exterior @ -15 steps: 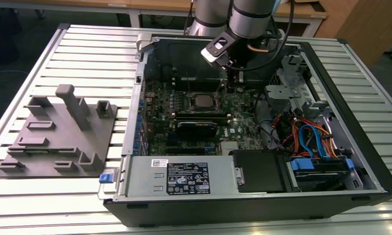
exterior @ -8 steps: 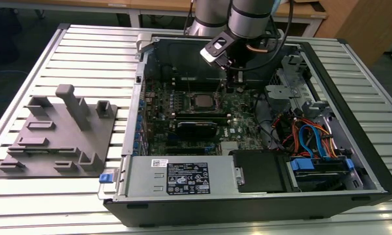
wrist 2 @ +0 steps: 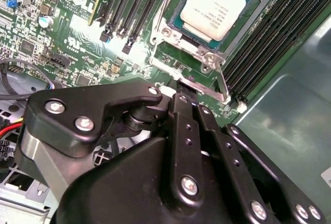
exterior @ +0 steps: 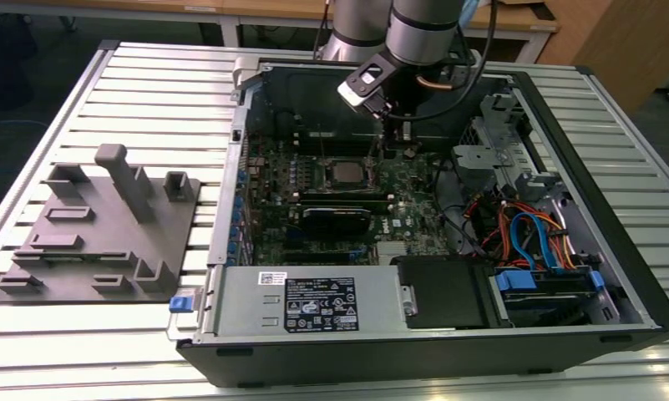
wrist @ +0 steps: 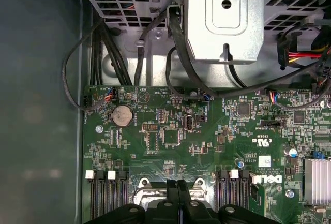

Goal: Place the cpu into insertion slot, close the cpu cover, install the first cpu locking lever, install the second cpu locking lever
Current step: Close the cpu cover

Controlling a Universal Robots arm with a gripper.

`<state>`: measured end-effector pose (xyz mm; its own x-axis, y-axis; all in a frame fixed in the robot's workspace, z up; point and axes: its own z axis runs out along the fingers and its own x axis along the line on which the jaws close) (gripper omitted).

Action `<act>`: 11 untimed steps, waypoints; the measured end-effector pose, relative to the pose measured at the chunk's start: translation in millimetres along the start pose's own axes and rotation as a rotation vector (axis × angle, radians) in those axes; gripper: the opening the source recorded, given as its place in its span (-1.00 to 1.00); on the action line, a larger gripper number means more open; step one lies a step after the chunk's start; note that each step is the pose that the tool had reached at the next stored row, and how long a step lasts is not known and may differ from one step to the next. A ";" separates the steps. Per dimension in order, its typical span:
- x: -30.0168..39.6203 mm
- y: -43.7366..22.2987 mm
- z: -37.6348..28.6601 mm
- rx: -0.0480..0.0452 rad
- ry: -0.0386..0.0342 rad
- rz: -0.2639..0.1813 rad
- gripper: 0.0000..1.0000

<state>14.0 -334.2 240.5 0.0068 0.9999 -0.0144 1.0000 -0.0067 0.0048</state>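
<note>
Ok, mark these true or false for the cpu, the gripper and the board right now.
1. The cpu sits in the insertion slot. True.
2. The gripper is wide open. False: it is shut.
3. The gripper hangs over the grey tray. False: it is inside the computer case, by the insertion slot; the grey tray lies outside.
4. A round coin battery sits on the green board. True.
</note>
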 end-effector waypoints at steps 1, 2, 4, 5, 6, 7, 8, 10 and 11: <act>0.0 -0.3 0.0 0.0000 0.0000 0.000 -0.80; 0.0 -0.6 0.0 0.0000 0.0000 0.000 -0.80; 0.0 -1.1 0.0 0.0000 0.0001 0.000 -0.80; 0.0 -1.4 0.0 0.0000 0.0000 0.000 -0.80; 0.0 -1.7 0.0 0.0000 0.0000 0.000 -0.80; 0.0 -1.9 0.0 0.0000 0.0000 0.000 -0.80; 0.0 -2.1 0.0 0.0000 0.0000 0.000 -0.80; 0.0 -2.5 0.0 0.0000 0.0001 0.000 -0.80; 0.0 -2.8 0.0 0.0000 0.0000 0.000 -0.80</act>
<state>11.2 -334.2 240.5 0.0068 0.9999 -0.0144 1.0000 -0.0067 0.0048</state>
